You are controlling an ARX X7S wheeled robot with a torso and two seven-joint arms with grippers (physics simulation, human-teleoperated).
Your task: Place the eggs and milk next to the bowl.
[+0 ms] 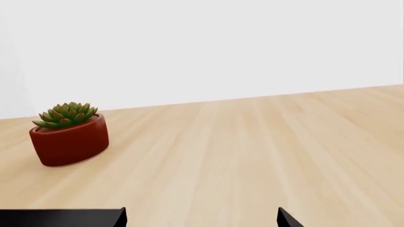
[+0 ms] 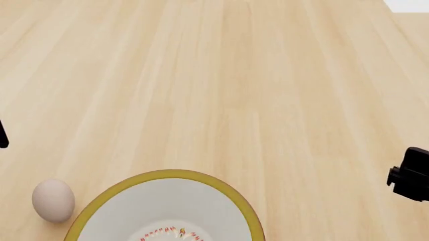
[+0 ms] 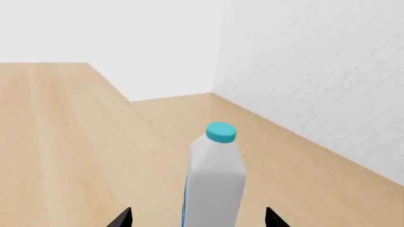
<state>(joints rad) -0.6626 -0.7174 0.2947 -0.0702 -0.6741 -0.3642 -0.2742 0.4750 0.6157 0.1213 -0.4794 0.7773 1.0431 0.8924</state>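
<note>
One milk (image 3: pixel 216 182) bottle stands upright, directly ahead of the right pincer (image 3: pixel 198 218), whose spread, empty jaws flank it; the left pincer is farther off.

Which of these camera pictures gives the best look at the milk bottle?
The right wrist view: the milk stands upright on the table, teal cap showing, just beyond the open fingertips. The head and left wrist views do not show it at all.

Simulated room, wood tabletop (image 2: pixel 268 100), white walls
</note>
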